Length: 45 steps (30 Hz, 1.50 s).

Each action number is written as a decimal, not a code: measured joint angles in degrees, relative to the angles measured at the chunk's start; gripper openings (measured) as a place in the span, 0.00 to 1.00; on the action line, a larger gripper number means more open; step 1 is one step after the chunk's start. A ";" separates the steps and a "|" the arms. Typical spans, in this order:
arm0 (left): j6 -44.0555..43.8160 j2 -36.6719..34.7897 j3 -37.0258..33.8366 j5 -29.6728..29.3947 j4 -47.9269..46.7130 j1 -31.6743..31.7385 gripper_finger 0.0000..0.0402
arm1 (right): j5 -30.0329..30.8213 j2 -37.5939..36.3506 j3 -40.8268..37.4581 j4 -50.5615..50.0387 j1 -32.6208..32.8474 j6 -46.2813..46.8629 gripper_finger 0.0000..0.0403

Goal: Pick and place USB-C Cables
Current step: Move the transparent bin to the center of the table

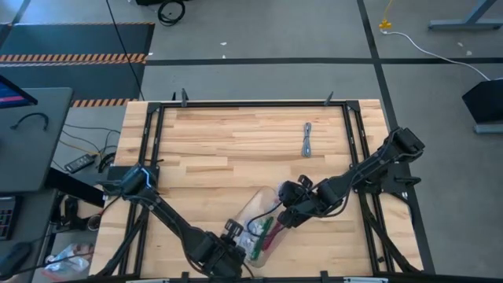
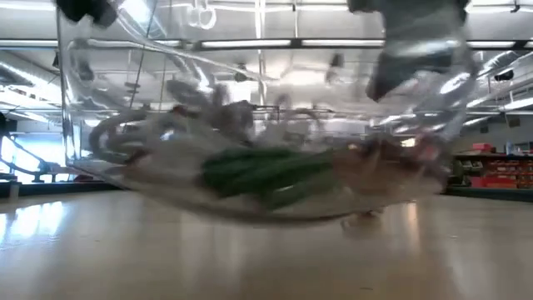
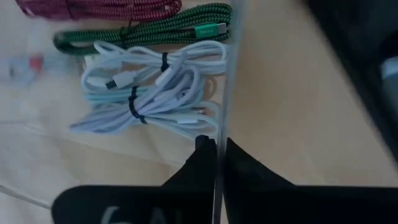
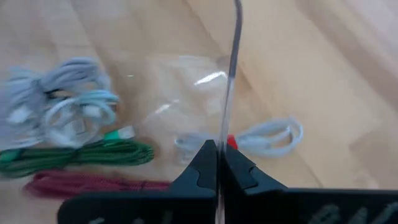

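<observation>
A: Where is the tray (image 1: 253,208)?
B: Near the table's (image 1: 220,149) front edge, between both grippers. The left gripper (image 3: 216,146) is clamped on its wall; the right gripper (image 4: 218,151) pinches the opposite wall.

A: And the cables?
B: Most lie inside the tray: a green cable (image 3: 155,30), a maroon cable (image 3: 99,7), white cables (image 3: 155,87), and a grey cable (image 4: 267,137) with a red tie. The low view blurs them, so perhaps more. One loose cable (image 1: 307,140) lies well behind the tray.

Bright, even overhead light; ceiling strips glare on the worktop (image 2: 250,250) in the low view. The tray (image 2: 266,125) there is blurred, wrist views soft.
</observation>
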 joint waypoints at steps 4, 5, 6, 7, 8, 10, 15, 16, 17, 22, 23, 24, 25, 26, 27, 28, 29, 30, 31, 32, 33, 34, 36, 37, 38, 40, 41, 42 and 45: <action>-3.61 -0.04 0.86 -1.44 -6.11 0.00 0.02 | 0.86 -0.12 2.39 0.20 -1.43 -4.71 0.00; -4.76 -0.04 0.86 -1.76 -7.80 0.00 0.02 | 0.91 -0.13 2.86 0.23 -2.00 -5.92 0.00; -5.77 -0.04 0.86 -2.17 -9.52 0.00 0.02 | 0.87 -0.13 3.35 0.49 -2.71 -7.01 0.00; -6.63 -0.04 0.84 -2.50 -11.16 0.03 0.02 | 0.87 -0.13 3.87 0.61 -3.47 -8.16 0.00; -7.57 -0.05 0.84 -2.86 -12.04 0.09 0.02 | 0.87 -0.17 4.27 0.67 -4.27 -9.40 0.00; -9.01 -0.07 0.84 -4.30 -13.45 0.11 0.02 | 0.56 -0.22 5.01 0.60 -6.08 -11.73 0.00; -10.70 -0.09 0.84 -6.75 -15.03 0.79 0.02 | -2.44 -0.28 6.05 1.18 -11.45 -18.23 0.00; -10.80 -0.28 0.84 -6.74 -15.02 1.13 0.02 | -3.18 -0.28 6.15 1.23 -12.74 -19.50 0.00; -10.90 -0.59 0.84 -6.76 -14.92 1.52 0.02 | -3.67 -0.28 6.21 1.37 -13.94 -20.66 0.00; -11.07 -2.55 0.82 -6.74 -14.79 3.59 0.02 | -5.31 -0.31 6.33 1.82 -19.55 -26.31 0.00; -10.56 -3.01 0.82 -6.68 -14.78 3.99 0.02 | -5.88 -0.31 6.33 1.87 -20.56 -27.42 0.00; -10.11 -3.58 0.80 -6.60 -14.70 4.43 0.02 | -6.35 -0.31 6.34 1.96 -21.48 -28.42 0.00; -9.33 -4.13 0.80 -6.56 -14.60 4.95 0.02 | -6.65 -0.32 6.36 2.04 -22.35 -29.37 0.00; -8.70 -4.69 0.80 -6.47 -14.62 5.54 0.02 | -6.91 -0.34 6.37 2.11 -23.21 -30.29 0.00; -7.91 -5.31 0.80 -6.01 -14.75 6.20 0.02 | -7.22 -0.35 6.37 2.21 -24.02 -31.15 0.00; -7.25 -5.79 0.80 -5.41 -14.88 7.00 0.02 | -7.67 -0.35 6.37 2.38 -24.84 -31.98 0.00; -6.63 -6.36 0.80 -4.59 -14.90 7.84 0.02 | -8.04 -0.35 6.37 2.64 -25.69 -32.71 0.00; -5.94 -6.89 0.80 -3.65 -15.11 8.75 0.02 | -8.26 -0.35 6.37 2.96 -26.41 -33.47 0.00; -5.34 -7.61 0.80 -2.71 -15.46 9.68 0.02 | -8.51 -0.35 6.37 3.31 -27.09 -34.19 0.00; -4.51 -8.37 0.80 -1.78 -15.87 10.58 0.02 | -8.76 -0.35 6.37 3.64 -27.76 -35.08 0.00; -3.96 -8.97 0.80 -1.02 -16.22 11.54 0.02 | -9.10 -0.35 6.37 4.08 -28.37 -35.79 0.00; -3.37 -9.57 0.77 -0.35 -16.72 12.44 0.02 | -9.47 -0.35 6.37 4.42 -28.98 -36.61 0.00; -2.61 -10.33 0.69 0.35 -18.24 14.32 0.02 | -10.08 -0.44 6.37 4.76 -30.25 -38.02 0.00; -2.09 -10.57 0.69 0.54 -18.88 15.22 0.02 | -10.11 -0.51 6.37 4.77 -30.93 -38.54 0.00; -1.46 -10.83 0.69 0.86 -19.26 16.26 0.02 | -10.23 -0.55 6.37 4.85 -31.65 -39.16 0.00; -0.05 -11.48 0.67 2.07 -19.52 18.02 0.02 | -11.20 -0.52 6.35 4.82 -33.14 -40.40 0.00; 0.70 -11.69 0.67 2.71 -19.53 18.97 0.02 | -11.67 -0.52 6.35 4.85 -33.96 -40.91 0.00; 1.48 -11.78 0.67 3.35 -19.47 19.89 0.02 | -12.37 -0.50 6.35 4.91 -34.69 -41.28 0.00; 3.50 -11.76 0.67 4.56 -19.42 22.81 0.02 | -13.49 -0.47 6.28 4.75 -36.92 -42.56 0.00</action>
